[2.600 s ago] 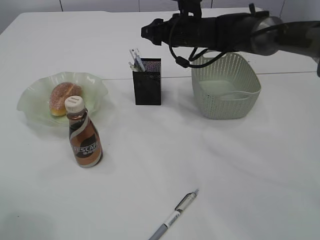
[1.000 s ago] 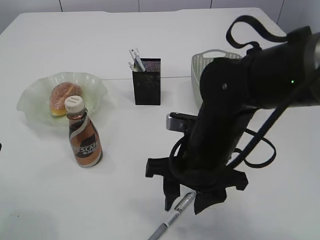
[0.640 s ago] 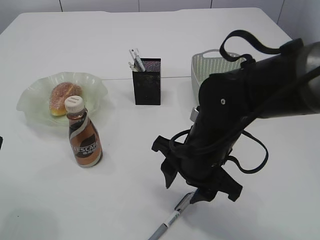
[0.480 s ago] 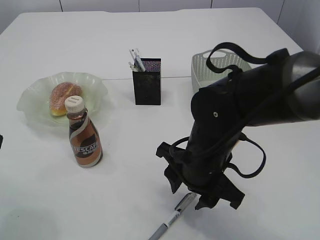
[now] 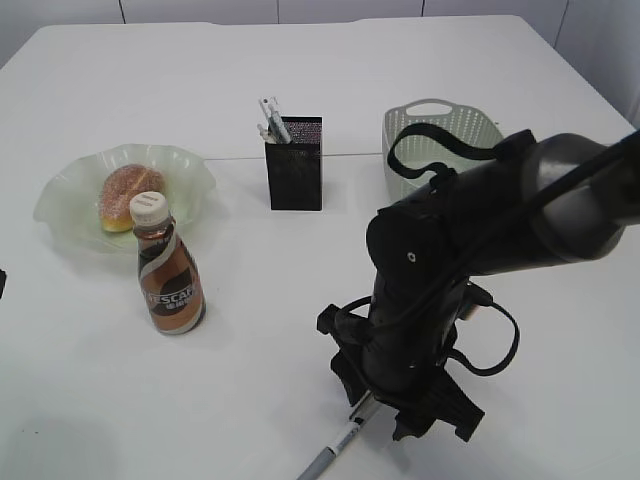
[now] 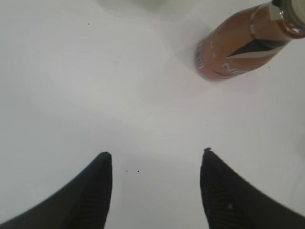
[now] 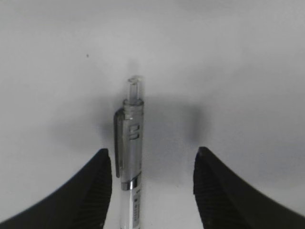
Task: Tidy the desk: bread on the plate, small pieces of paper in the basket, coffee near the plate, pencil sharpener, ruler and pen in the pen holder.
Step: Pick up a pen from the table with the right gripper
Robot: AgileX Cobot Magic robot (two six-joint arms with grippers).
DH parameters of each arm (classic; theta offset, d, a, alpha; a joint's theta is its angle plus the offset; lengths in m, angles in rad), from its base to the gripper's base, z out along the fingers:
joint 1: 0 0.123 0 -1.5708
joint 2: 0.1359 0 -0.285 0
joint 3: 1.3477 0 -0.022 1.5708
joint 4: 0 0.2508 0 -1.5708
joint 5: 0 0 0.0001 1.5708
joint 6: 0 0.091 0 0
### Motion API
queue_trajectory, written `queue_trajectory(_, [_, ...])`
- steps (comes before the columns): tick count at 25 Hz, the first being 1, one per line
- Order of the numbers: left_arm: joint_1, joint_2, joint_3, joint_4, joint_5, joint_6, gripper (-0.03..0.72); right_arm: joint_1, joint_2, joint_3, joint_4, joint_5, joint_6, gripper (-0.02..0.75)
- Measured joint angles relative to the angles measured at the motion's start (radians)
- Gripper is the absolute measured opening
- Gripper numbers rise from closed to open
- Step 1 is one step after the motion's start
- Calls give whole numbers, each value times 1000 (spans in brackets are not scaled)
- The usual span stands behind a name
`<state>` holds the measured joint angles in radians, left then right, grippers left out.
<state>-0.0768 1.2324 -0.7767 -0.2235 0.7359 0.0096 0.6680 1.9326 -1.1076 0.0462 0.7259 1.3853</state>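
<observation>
One pen (image 7: 130, 157) between open right gripper (image 7: 150, 188) fingers.

Glossy silver-and-clear plastic pen (image 7: 129, 162) on the matt white desk (image 5: 250, 380); black mesh pen holder (image 5: 295, 165) (metal, by its look), translucent glassy plate (image 5: 70, 205).

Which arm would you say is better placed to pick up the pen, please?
The right: its open gripper already straddles the pen on the desk. The left gripper hovers open near the coffee, away from the pen.
</observation>
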Motion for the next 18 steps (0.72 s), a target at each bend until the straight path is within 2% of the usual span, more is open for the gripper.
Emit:
queue_trajectory(6, [0, 0, 0, 0, 0, 0, 433, 0, 8, 0, -46, -2, 53, 406])
queue_trajectory(18, [0, 0, 0, 0, 0, 0, 433, 0, 56, -19, -52, -25, 76, 406])
